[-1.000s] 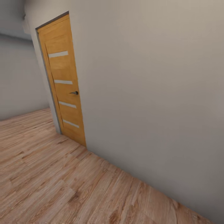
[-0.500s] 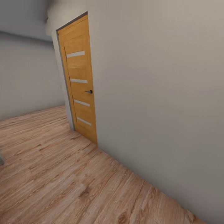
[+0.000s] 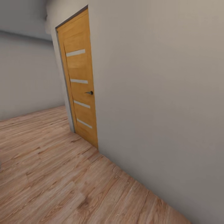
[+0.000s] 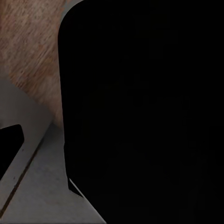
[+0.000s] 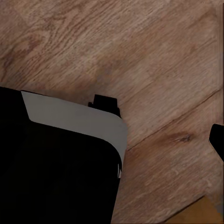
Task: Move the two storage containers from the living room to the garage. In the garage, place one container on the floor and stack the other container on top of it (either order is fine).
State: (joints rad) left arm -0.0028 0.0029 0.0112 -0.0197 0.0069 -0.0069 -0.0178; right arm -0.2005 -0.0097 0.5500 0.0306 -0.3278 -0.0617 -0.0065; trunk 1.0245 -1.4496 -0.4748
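- Head view: we see a closed orange wood-panelled door [image 3: 79,81] with pale horizontal strips and a dark lever handle [image 3: 89,92], set in a plain cream-grey wall [image 3: 161,93].
- Light wood-plank flooring [image 3: 49,174] runs up to the wall's base.
- Wrist views: we see black and grey robot bodywork [image 4: 140,112] over the planks; we cannot tell either gripper's finger state.
- We cannot place the two containers from these views.
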